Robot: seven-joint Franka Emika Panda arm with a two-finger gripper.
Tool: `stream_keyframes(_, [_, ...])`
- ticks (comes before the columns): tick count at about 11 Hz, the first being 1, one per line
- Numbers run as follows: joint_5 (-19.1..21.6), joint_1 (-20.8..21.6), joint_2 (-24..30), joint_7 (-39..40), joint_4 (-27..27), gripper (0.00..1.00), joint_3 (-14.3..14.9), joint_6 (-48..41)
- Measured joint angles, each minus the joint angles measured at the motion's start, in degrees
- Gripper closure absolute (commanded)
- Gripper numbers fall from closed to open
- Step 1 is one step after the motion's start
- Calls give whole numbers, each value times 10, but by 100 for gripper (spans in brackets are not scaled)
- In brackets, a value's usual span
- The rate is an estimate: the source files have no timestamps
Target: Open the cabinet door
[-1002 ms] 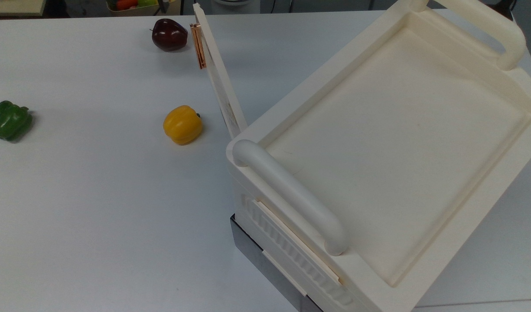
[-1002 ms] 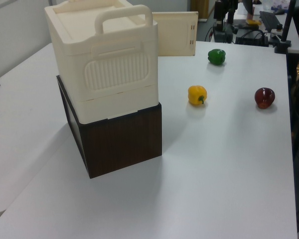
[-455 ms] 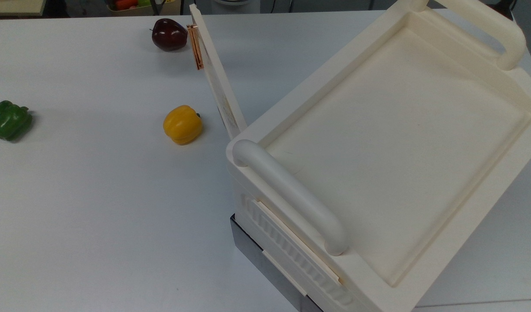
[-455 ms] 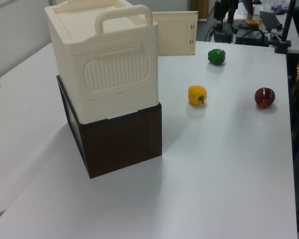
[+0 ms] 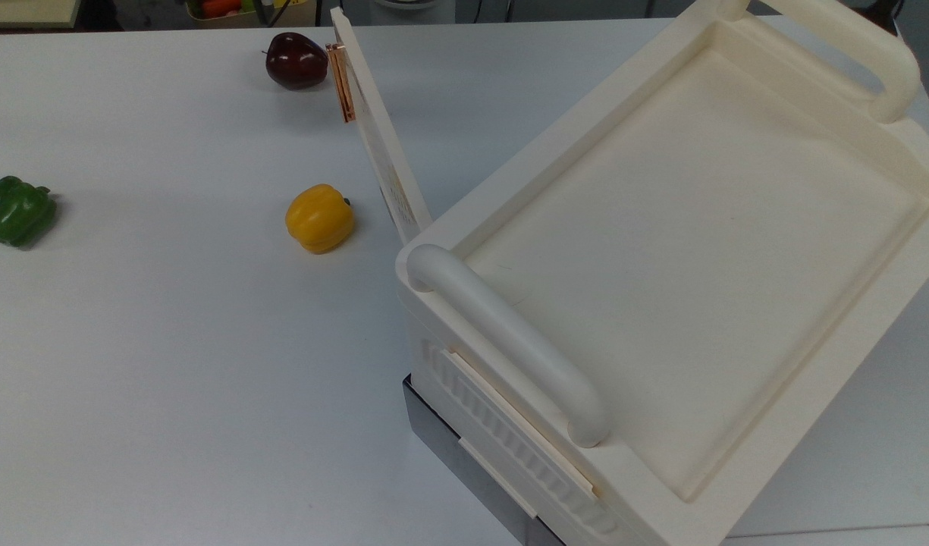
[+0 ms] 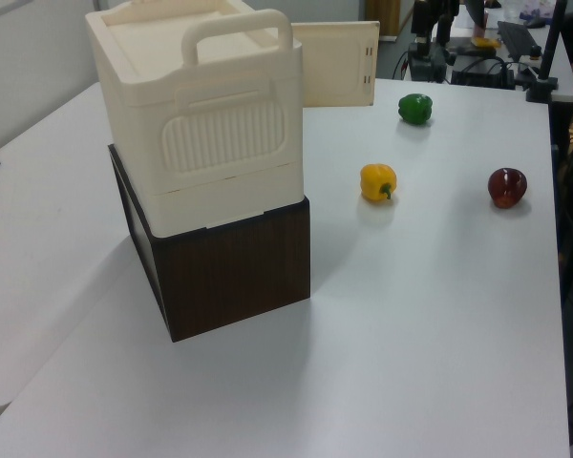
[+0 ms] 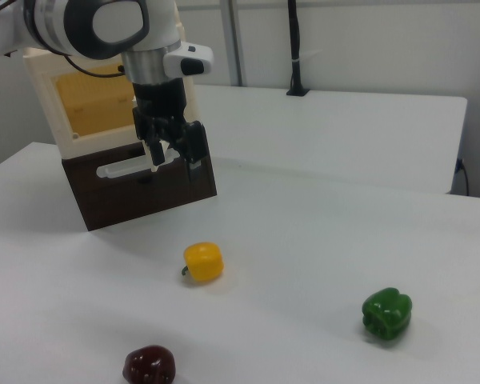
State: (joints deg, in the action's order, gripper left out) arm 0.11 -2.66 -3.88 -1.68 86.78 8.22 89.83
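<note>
We are looking at the thin flat cream-white cabinet door [image 5: 381,144], and it is standing wide open, swinging far out from the corner of the big cream-white plastic cabinet [image 5: 555,144]. Its small copper bar handle [image 5: 341,82] is pointing toward the dark red toy apple [image 5: 296,61], and the yellow toy pepper [image 5: 319,218] is sitting near the door on the white table [image 5: 168,341]. In the right view, the robot's black gripper [image 7: 176,164] is hanging in front of the cabinet with its fingers [image 7: 196,152] apart, holding nothing we can make out. We are thinking the job is nearly done, with only moving the arm away left.
</note>
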Motion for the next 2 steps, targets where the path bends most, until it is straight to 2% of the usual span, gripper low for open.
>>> stream_keyframes(2, [0,0,0,0,0,0,1,0])
